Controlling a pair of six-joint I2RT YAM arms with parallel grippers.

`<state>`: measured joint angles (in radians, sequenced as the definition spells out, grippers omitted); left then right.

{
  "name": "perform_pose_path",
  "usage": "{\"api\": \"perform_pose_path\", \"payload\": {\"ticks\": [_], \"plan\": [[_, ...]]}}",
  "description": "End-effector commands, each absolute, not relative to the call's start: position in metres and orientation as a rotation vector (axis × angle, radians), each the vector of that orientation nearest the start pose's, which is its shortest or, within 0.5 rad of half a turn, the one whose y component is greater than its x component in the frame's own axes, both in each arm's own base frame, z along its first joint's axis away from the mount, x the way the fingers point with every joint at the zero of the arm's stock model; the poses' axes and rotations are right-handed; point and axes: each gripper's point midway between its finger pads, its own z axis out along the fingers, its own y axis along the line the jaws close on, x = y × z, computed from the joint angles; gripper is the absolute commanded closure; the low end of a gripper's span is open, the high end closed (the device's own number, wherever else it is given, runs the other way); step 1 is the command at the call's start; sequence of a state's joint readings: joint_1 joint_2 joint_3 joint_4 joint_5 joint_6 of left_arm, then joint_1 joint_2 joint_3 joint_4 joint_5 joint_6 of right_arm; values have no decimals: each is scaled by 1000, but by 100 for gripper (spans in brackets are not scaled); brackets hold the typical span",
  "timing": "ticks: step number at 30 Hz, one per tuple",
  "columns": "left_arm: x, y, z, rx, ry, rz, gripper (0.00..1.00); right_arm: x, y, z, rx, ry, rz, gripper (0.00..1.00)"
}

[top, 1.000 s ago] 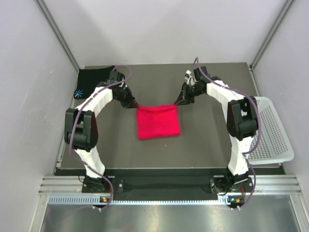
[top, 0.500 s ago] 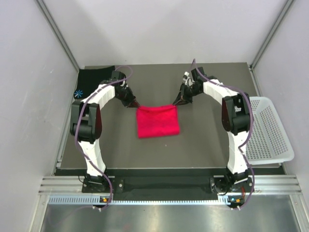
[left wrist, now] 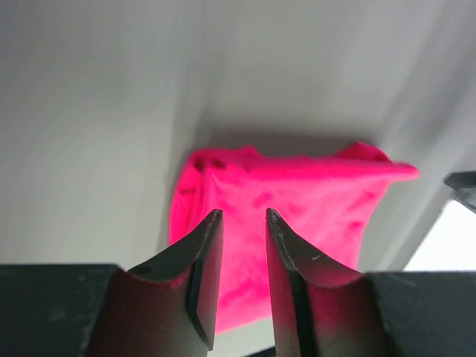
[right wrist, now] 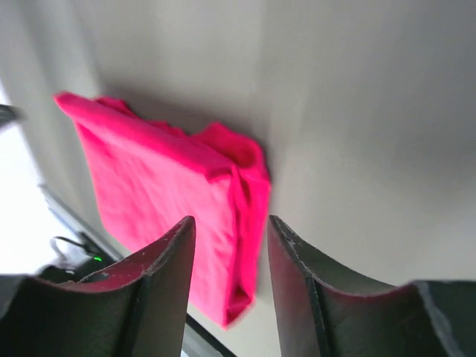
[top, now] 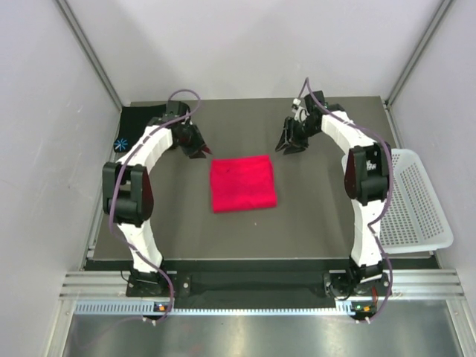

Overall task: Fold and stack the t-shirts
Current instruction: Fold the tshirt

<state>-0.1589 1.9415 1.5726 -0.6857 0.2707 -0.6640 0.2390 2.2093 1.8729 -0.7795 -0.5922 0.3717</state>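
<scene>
Folded red-pink t-shirt [top: 242,183] lying flat on the tabletop [top: 327,223]. Left pincer [top: 199,152], just off the shirt's far-left corner, is narrowly parted and empty. Right pincer [top: 289,146], off its far-right corner, is parted wider and also empty. Black t-shirt [top: 141,121] lies well to its far left.

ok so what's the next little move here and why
Probably move the left and right fingers in to the red shirt's far edge, ready to grasp it: the red shirt lies folded mid-table, left and right fingers are open and off it, and the shirts aren't stacked yet.
</scene>
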Motion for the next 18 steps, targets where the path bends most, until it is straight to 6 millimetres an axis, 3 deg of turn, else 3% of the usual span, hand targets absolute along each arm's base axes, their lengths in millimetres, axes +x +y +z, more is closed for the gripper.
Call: {"api": "perform_pose_path", "payload": {"ticks": [1, 2, 3, 4, 5, 7, 8, 9, 12, 18], "plan": [[419, -146, 154, -501, 2570, -671, 66, 422, 211, 147, -223, 2667, 840, 56], [403, -154, 154, -485, 2589, -726, 66, 406, 219, 141, -257, 2693, 852, 56], [397, -166, 156, -462, 2581, -774, 66, 394, 229, 152, -288, 2668, 922, 56], [389, -174, 162, -439, 2568, -821, 67, 377, 237, 141, -299, 2701, 977, 56], [372, -185, 151, -425, 2606, -895, 70, 369, 254, 142, -340, 2675, 1033, 57], [362, -206, 151, -396, 2591, -981, 73, 345, 272, 133, -354, 2697, 1143, 62], [349, -211, 135, -413, 2628, -1010, 76, 333, 287, 132, -390, 2699, 1195, 71], [339, -222, 133, -445, 2649, -1099, 78, 328, 299, 133, -389, 2687, 1279, 75], [327, -228, 111, -491, 2663, -1149, 83, 308, 320, 126, -421, 2687, 1406, 89], [311, -212, 70, -486, 2754, -1030, 85, 288, 314, 78, -403, 2801, 1430, 95]]}}
